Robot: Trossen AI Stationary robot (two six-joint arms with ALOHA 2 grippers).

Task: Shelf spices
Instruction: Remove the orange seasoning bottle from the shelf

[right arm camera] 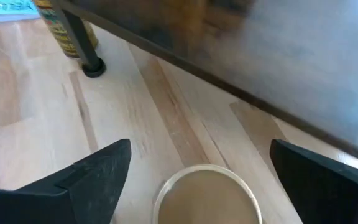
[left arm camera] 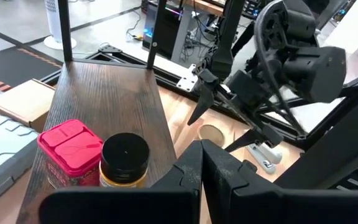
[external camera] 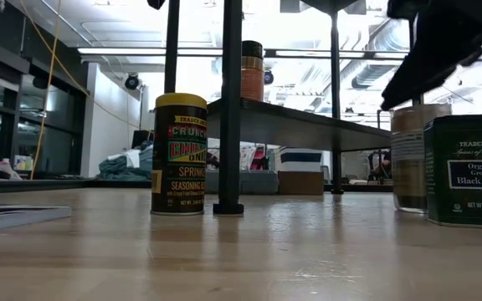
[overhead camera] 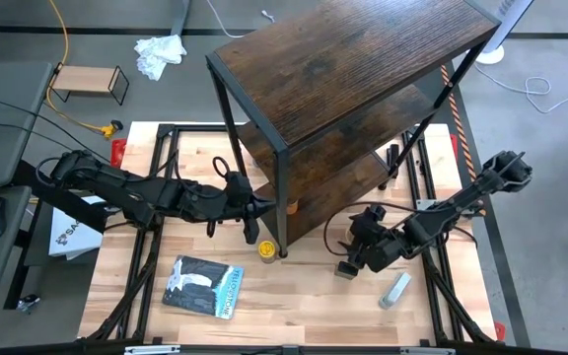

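The dark wood shelf stands at the table's far middle. On its lower board stand the red container and the brown jar with its black lid. My left gripper is shut and empty, just beside them. The yellow-lidded jar stands on the table by the shelf's front leg. My right gripper is open above the tan-lidded jar, one finger on either side, apart from it. The small black tin stands next to that jar.
A flat blue-grey packet lies near the table's front left. A grey-white tube lies to the front right, close to my right arm. The shelf's thin black legs and lower board hem in both grippers. A small light-wood rack sits off the table.
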